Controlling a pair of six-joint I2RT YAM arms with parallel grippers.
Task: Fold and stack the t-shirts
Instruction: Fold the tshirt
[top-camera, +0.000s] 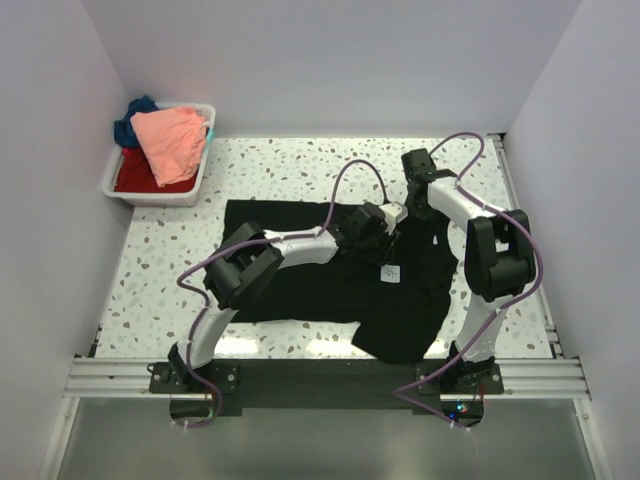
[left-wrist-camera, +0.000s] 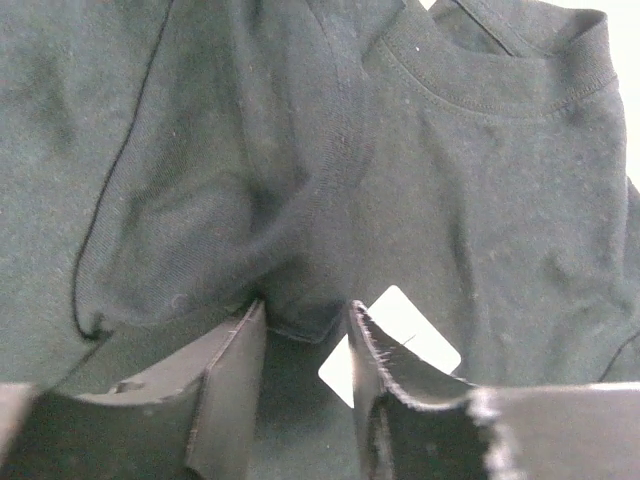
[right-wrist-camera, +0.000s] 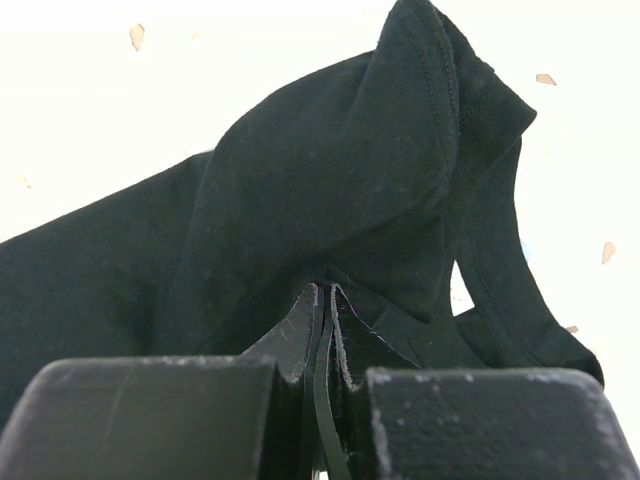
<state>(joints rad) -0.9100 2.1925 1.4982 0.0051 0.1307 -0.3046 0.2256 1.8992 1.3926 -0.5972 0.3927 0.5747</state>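
Tips of the right fingers (right-wrist-camera: 300, 335) are pressing together on a thin layer of the black t-shirt (top-camera: 300, 290), so the right gripper (right-wrist-camera: 325, 295) is holding up a peak near the collar (right-wrist-camera: 450, 90). The left fingers (left-wrist-camera: 235, 370) are standing spread. A raised fold is sitting between them, not nipped, with the left gripper (left-wrist-camera: 305, 315) just beside the white label (left-wrist-camera: 410, 325).

The shirt is lying across the table (top-camera: 300, 165), long axis left to right, collar end toward the right arm, which looks nearer. The salmon-pink shirt (top-camera: 170, 140), red shirt (top-camera: 135, 175) and dark blue shirt (top-camera: 130, 125) are waiting in the white bin (top-camera: 150, 198).
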